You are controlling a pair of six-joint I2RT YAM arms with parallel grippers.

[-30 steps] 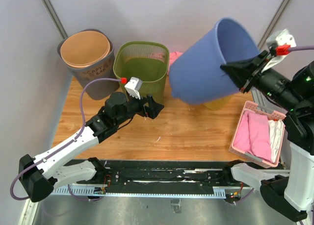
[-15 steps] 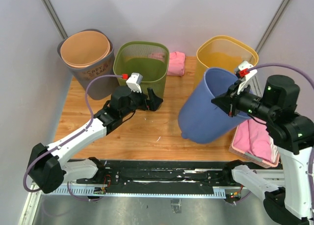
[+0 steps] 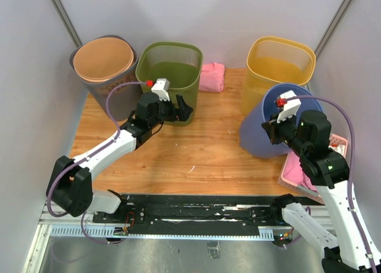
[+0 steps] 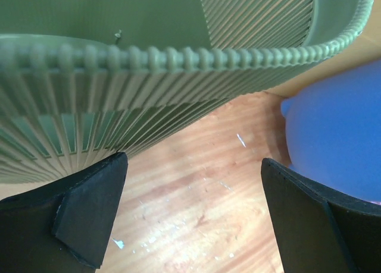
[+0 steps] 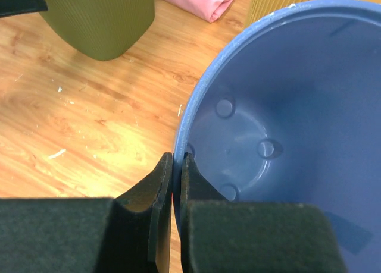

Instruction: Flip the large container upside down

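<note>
The large blue container stands mouth up on the wooden table at the right, in front of the yellow bin. My right gripper is shut on its rim; in the right wrist view its jaws pinch the blue rim from both sides, and the container's inside bottom shows. My left gripper is open and empty beside the green bin. In the left wrist view the green bin's ribbed wall fills the top and the blue container shows at the right.
A grey bin with an orange liner stands at the back left. A yellow bin stands at the back right. A folded pink cloth lies between the bins. A pink basket of cloths sits at the right edge.
My right gripper has lowered the blue container from a tilted hold in the air to the table, mouth up. My left gripper has moved closer to the green bin.
</note>
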